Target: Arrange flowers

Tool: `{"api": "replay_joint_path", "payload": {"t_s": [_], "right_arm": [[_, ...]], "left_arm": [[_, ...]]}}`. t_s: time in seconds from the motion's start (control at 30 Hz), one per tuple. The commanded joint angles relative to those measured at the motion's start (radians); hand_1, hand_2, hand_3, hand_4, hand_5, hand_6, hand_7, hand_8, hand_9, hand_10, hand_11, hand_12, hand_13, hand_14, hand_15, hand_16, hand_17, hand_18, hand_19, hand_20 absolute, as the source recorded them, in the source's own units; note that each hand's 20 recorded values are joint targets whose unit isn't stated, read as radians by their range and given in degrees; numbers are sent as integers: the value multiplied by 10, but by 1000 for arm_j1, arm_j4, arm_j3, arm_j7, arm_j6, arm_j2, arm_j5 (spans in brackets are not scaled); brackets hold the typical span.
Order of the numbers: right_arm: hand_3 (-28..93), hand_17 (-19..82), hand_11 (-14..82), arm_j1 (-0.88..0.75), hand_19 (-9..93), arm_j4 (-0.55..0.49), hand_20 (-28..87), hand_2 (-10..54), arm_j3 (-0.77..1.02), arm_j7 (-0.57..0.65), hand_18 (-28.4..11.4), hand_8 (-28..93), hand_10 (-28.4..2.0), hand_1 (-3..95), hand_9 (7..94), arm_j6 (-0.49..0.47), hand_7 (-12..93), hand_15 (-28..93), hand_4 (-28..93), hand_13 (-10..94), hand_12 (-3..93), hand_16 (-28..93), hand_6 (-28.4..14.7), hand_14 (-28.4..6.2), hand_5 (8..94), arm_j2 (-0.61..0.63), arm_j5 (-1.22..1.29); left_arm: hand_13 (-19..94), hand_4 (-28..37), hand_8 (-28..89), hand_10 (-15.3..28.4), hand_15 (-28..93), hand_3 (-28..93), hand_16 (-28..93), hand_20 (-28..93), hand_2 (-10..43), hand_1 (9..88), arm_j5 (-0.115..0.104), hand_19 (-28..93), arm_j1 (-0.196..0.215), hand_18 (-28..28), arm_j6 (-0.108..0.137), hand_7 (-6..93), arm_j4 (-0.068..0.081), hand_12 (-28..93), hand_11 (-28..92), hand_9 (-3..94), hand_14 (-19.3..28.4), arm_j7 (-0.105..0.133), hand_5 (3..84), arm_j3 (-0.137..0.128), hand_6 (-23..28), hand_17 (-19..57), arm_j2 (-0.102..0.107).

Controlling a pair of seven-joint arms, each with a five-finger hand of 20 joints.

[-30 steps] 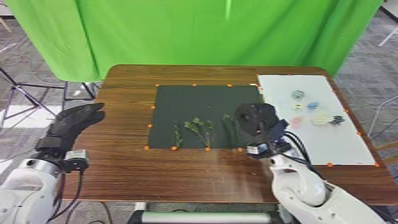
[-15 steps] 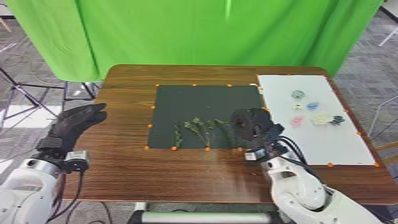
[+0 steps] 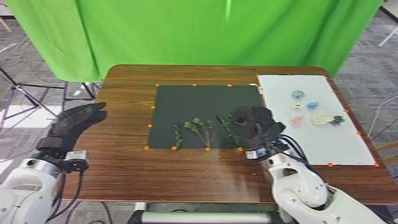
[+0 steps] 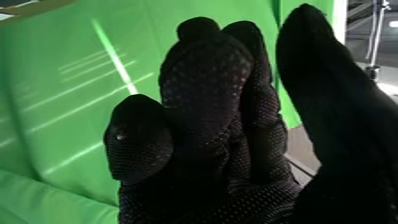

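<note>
On your left, the black-gloved left robot hand is above the brown wooden table, its fingers extended. Next comes a dark rectangular mat with three leafy green stems lying apart on its near half. Your black-gloved right robot hand is over the mat's right edge, beside the rightmost stem, its fingers partly curled, thumb apart, gripping nothing. At right, a white rectangular sheet carries small flower-like pieces in teal, blue, pink, cream and dark green.
</note>
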Motion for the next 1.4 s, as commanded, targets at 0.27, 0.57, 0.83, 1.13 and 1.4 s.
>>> {"api": "replay_joint_path", "payload": {"t_s": [0.27, 0.57, 0.83, 1.13, 1.4], "right_arm": [[646, 669, 150, 5, 841, -32, 381, -95, 64, 10, -68, 32, -123, 369, 766, 71, 340, 420, -115, 934, 195, 320, 8, -20, 657, 7, 1], [668, 526, 106, -64, 731, -174, 380, -94, 331, 184, -128, -107, -149, 287, 658, -50, 261, 323, -109, 759, 203, 294, -6, -89, 606, 40, 163], [564, 480, 68, -209, 657, -220, 431, -95, 518, 233, -163, -50, -181, 195, 518, -250, 95, 285, -196, 708, 187, 291, -28, -125, 492, 46, 179], [578, 490, 79, -214, 683, -155, 439, -95, 525, 249, -167, -56, -173, 219, 575, -410, 103, 325, -187, 752, 181, 299, -9, -116, 542, 46, 159], [595, 498, 79, -196, 699, -92, 438, -95, 501, 275, -161, -61, -168, 259, 576, -444, 112, 348, -172, 765, 179, 304, -4, -107, 546, 62, 129]], "left_arm": [[351, -175, -77, 138, 137, 612, -1, 127, 5, 311, -1, 89, 5, 111, -14, 134, -1, 115, 213, 443, 173, -4, 429, -7, 32, 29, -9], [350, -173, -78, 138, 136, 609, 0, 127, 6, 310, -2, 89, -1, 112, -18, 134, 1, 115, 212, 442, 174, -5, 428, -5, 31, 29, -7], [350, -171, -78, 138, 134, 603, 0, 127, 10, 311, -3, 90, 10, 112, -17, 134, -2, 116, 213, 442, 172, -7, 428, -12, 31, 29, -10], [350, -171, -78, 138, 133, 600, 0, 126, 13, 312, 1, 89, -5, 112, -30, 134, 4, 115, 212, 442, 171, -14, 428, 5, 31, 28, -9], [350, -170, -78, 138, 134, 601, 1, 126, 14, 312, 2, 90, -8, 112, -28, 134, 8, 116, 212, 442, 172, -10, 429, 5, 31, 28, -8]]}}
